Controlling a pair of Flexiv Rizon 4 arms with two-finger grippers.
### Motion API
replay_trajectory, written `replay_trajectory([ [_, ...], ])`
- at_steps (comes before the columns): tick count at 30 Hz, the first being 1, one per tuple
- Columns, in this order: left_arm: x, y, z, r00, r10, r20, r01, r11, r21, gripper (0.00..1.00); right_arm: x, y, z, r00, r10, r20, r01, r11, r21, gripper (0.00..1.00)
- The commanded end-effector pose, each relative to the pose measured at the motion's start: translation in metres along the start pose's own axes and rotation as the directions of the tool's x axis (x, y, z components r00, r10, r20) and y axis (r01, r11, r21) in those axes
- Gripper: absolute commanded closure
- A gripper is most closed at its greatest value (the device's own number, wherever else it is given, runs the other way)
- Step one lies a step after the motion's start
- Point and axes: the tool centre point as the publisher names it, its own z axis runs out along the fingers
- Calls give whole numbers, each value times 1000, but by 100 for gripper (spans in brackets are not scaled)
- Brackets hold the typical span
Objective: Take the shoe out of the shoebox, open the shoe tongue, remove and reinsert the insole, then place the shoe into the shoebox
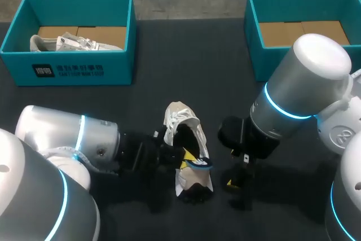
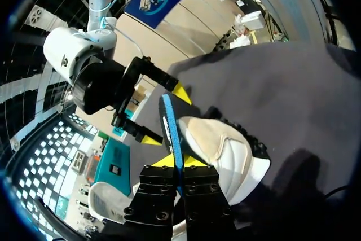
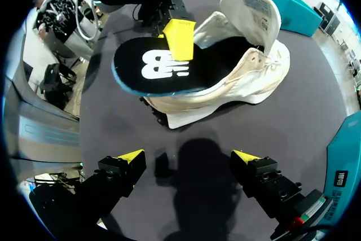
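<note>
1. My left gripper (image 2: 177, 163) is clamped on the insole (image 3: 152, 69), one yellow tip on top and the other beneath.
2. The insole is black with a blue rim and carries one large white logo on its upper face. From my left wrist it shows edge-on as a thin blue line between my fingers.
3. One end of the insole sits over the opening of the shoe (image 3: 248, 74). The rest sticks out past the shoe's side, above the table (image 1: 186, 55).
4. The shoe is off-white and lies on the dark table between my two grippers, well apart from both boxes.
5. Its tongue (image 3: 251, 7) is folded up and back. A printed label covers the tongue's inner face, with lettering too small to make out.
6. My right gripper (image 3: 189, 156) has its fingers spread wide with nothing between them. It hangs just above the table, just beside the shoe and touching nothing.
7. I count two teal shoeboxes at the far side of the table.
8. The left shoebox (image 1: 67, 71) has a line of dark print and a small square mark on its front wall.
9. A second white shoe (image 1: 73, 42) lies inside the left shoebox on brown card.
10. The right shoebox (image 1: 252, 38) shows only brown card on its floor. A small dark label sits on its outer wall in my right wrist view.
11. That makes two shoes, one insole out in view, and two boxes.
</note>
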Motion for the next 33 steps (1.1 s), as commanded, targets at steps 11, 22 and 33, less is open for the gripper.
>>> replay_trajectory([
  [11,-4,9,5,998,49,-28,-51,993,-104,100,1,1,2,1000,1,3,-1,1000,2,0],
  [22,-5,0,-1,991,-125,-36,126,992,11,96,1,1,2,1000,1,3,-1,1000,2,0],
  [33,-7,-8,-7,987,-157,-21,158,987,24,74,1,1,2,1000,1,3,-1,1000,2,0],
])
